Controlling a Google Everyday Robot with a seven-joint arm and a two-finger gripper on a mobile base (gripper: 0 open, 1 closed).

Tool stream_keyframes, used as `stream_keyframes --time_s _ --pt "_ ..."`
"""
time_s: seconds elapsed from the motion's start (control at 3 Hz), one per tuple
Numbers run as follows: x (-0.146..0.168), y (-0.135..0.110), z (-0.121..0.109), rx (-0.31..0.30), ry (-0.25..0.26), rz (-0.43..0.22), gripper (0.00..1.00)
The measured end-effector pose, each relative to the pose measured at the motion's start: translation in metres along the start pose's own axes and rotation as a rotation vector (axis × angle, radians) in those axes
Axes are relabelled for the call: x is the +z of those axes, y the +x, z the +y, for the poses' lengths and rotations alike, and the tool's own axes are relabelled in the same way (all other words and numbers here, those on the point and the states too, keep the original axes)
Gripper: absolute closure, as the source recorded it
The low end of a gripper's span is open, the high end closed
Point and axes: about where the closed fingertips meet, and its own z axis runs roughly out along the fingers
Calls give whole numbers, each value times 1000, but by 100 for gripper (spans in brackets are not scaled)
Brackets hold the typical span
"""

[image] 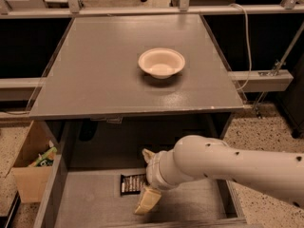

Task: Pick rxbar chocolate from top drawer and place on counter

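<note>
The grey counter (95, 80) carries one thing, a white bowl (161, 62), standing right of its middle towards the far side. Below the near edge, the open drawer (90, 198) has a dark snack bar (132, 184) flat on its bottom, near the middle. The gripper (148, 178) hangs over the bar's right end, fingers spread apart.

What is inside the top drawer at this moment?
The rxbar chocolate lies flat on the top drawer floor; the gripper, open, hangs over its right end, hiding that end and the floor beneath the arm.
</note>
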Motion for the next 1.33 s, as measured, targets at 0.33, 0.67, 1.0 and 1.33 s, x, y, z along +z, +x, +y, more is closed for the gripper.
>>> stream_keyframes --time_s 0.33,0.67,1.0,1.33 --pt "22 3 1 -20 14 38 0" --pt "32 9 2 -23 22 61 0" --pt "35 20 -2 -16 35 84 0" --pt "37 27 -5 -11 42 97 0"
